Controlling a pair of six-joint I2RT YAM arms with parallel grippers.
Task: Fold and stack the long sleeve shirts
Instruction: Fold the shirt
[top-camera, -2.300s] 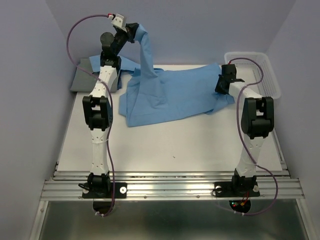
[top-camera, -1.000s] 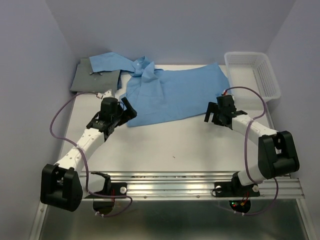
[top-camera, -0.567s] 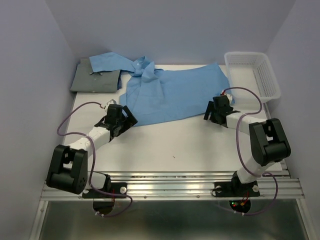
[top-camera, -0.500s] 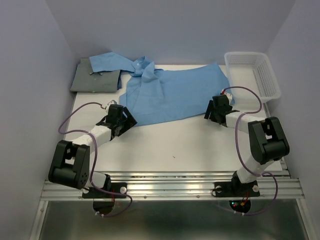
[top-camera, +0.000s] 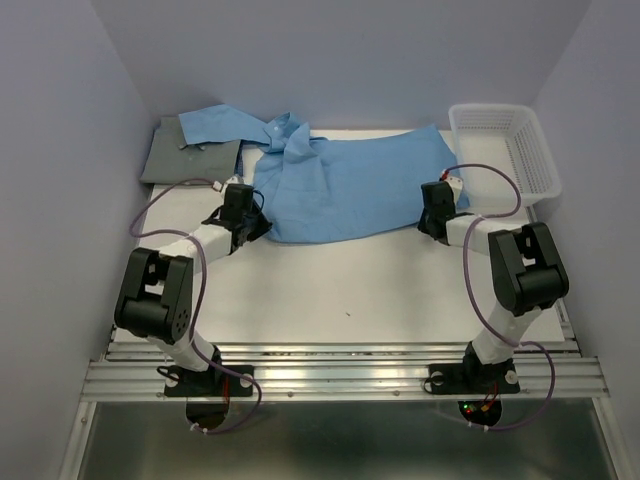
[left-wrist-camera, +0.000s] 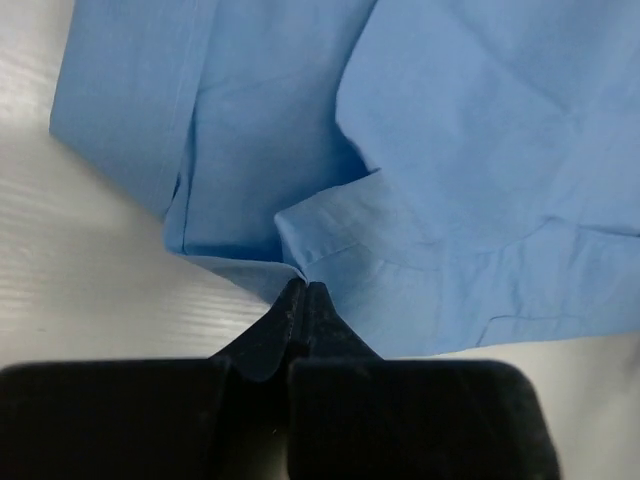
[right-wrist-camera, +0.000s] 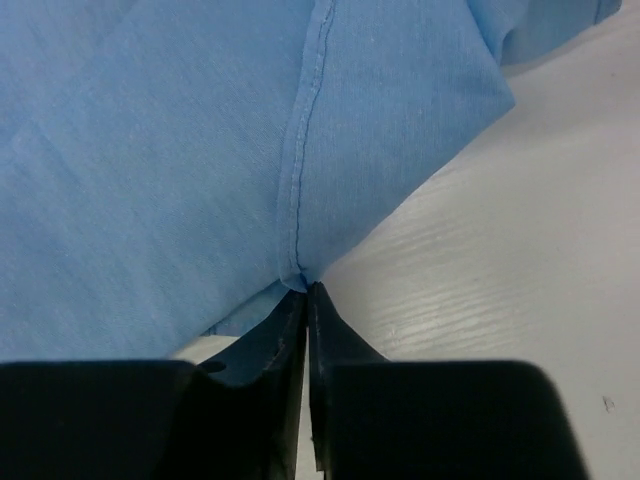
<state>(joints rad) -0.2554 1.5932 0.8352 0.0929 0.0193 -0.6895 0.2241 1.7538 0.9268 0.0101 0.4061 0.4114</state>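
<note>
The light blue long sleeve shirt (top-camera: 345, 190) lies spread across the back of the white table (top-camera: 350, 290), collar to the left, one sleeve trailing onto the folded grey shirt (top-camera: 185, 162) at the back left. My left gripper (top-camera: 260, 228) rests low at the blue shirt's near left corner; in the left wrist view its jaws (left-wrist-camera: 303, 289) are shut with a fold of the hem (left-wrist-camera: 330, 235) pinched at the tips. My right gripper (top-camera: 430, 212) sits at the near right edge, its jaws (right-wrist-camera: 305, 288) pressed together on the seam (right-wrist-camera: 298, 200).
A white mesh basket (top-camera: 508, 150) stands at the back right, just beyond the right arm. Both elbows are bent low over the table's sides. A metal rail (top-camera: 340, 375) runs along the near edge.
Both arms came down and slid forward to the blue shirt's near edge. Both grippers went from open to shut on the cloth. Earlier the left one let go of a raised sleeve.
</note>
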